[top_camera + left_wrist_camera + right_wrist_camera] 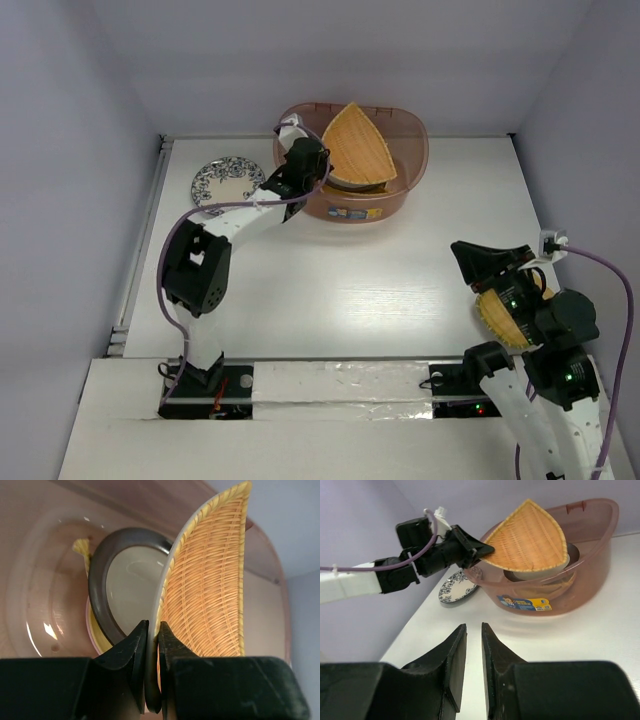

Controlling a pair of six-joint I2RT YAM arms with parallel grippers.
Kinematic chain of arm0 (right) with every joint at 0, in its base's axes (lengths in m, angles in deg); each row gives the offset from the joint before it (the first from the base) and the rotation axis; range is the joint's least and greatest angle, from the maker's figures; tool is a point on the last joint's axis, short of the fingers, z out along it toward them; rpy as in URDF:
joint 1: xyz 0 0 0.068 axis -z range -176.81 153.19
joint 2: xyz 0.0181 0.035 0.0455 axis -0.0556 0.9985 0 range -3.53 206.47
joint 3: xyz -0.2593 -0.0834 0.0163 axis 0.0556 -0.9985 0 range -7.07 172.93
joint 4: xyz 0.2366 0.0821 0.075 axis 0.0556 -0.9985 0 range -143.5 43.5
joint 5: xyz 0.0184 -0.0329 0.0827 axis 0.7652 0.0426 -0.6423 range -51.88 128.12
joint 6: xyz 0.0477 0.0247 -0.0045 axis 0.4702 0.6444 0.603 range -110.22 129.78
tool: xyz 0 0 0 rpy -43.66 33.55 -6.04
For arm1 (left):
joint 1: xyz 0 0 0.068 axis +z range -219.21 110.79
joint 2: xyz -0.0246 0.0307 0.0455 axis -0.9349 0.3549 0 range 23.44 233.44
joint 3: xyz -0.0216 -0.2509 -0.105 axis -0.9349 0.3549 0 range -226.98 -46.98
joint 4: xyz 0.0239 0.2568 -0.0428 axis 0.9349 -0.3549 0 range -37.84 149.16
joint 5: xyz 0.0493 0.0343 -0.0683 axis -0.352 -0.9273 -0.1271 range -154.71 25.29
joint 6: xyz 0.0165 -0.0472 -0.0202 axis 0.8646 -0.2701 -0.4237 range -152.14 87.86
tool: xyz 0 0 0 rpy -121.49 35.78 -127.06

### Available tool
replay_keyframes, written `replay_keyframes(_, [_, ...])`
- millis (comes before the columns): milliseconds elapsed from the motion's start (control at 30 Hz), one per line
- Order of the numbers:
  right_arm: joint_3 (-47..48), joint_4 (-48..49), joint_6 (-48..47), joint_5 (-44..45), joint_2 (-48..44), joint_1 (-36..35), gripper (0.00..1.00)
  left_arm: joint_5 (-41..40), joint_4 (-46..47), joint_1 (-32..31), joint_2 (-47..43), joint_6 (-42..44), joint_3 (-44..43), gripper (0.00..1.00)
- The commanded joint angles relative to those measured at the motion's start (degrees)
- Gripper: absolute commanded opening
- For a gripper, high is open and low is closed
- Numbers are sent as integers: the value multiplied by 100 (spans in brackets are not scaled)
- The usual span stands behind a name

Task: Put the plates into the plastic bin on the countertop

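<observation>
Countertop (350, 290) white, with pale walls around. Toward its far edge, about the middle, plastic bin (415, 160), pinkish-brown and see-through, a small label (523, 603) on the front wall.

Over the bin's left rim, left gripper (153, 626), fingers pinched shut on the edge of a fan-shaped woven plate (357, 150), orange-tan. Held tilted, pointed tip uppermost and above the bin's rim, lower part down inside the bin. Behind it in the bin, a metal-rimmed plate (132, 585) with a cream centre, leaning. Beneath that, a yellow plate (82, 547), only slivers showing. Whether the woven plate touches either of those two: cannot tell.

Left of the bin and near it, flat on the countertop, a white plate (228, 182) with a dark floral rim, outside the bin.

Well apart from all this, near the right edge of the countertop, right gripper (474, 627), aimed toward the bin, jaws a narrow slit apart with nothing between them. Under the right arm, a second fan-shaped woven plate (500, 318), mostly hidden by the wrist, also outside the bin.
</observation>
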Motion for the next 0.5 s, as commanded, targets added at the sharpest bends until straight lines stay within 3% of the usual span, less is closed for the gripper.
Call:
replay_keyframes(0, [39,267,-17,-149,73,-23,24,327,4,102,204,10,-734,0])
replay_keyframes(33, [38,259,-17,-141,73,-23,24,397,-232,155,311,19,-857,0])
replay_keyframes(133, [38,206,-26,-114,74,-23,25,433,-532,155,619,107,-1192,17])
replay_keyframes(167, [38,206,-26,-79,65,-23,25,407,-533,155,645,142,-1175,28])
replay_keyframes(267, [56,188,-26,-61,65,-23,25,328,-437,208,628,195,-1026,43])
replay_keyframes(467, [179,135,-61,43,73,-23,25,187,-218,208,260,388,-746,54])
